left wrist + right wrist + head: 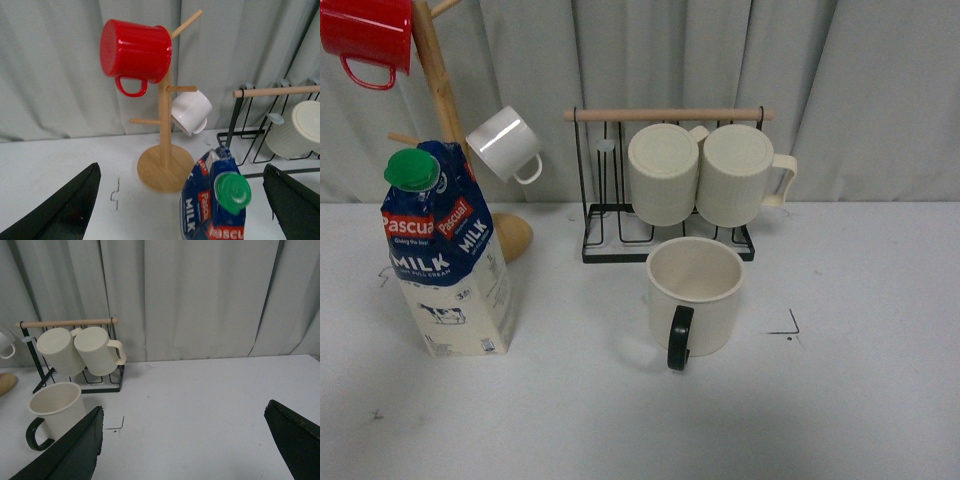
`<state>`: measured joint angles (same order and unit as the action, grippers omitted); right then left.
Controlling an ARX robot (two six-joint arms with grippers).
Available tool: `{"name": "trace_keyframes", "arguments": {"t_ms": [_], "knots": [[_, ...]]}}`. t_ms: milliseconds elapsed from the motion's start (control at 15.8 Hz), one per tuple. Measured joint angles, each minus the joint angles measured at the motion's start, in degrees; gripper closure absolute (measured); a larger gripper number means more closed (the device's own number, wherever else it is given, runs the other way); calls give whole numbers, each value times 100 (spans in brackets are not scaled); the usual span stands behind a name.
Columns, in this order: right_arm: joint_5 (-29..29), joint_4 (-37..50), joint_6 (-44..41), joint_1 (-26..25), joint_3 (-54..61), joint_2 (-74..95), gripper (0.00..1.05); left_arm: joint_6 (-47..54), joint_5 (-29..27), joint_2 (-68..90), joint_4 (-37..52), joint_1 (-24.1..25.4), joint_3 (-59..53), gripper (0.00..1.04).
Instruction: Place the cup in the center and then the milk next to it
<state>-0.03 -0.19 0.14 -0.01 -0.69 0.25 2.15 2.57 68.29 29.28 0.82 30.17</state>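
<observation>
The cup [695, 297] stands just before the wire rack [665, 115], so the milk [445, 270], well left of that rack, seems next: the left gripper [181, 200], jaws spread wide short of it, must reach forward and clamp, while the right gripper [185, 407] likewise gapes, empty.

- Soft, even, fairly bright light fills all three views, without glare.
- The cup [695, 295] and the milk [448, 262] cast only faint shadows on the table [880, 400].
- Close up, the milk's green cap [232, 191] looks slightly blurred.
</observation>
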Motion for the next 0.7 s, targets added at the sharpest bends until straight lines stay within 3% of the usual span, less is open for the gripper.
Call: {"name": "trace_keyframes", "arguments": {"t_ms": [379,696], "knots": [[0,0,0,0,0,0,6,455,308,1803,-260,-568,1357,7],[0,0,0,0,0,0,6,737,-92,2605,-260,-586,1628,7]]}}
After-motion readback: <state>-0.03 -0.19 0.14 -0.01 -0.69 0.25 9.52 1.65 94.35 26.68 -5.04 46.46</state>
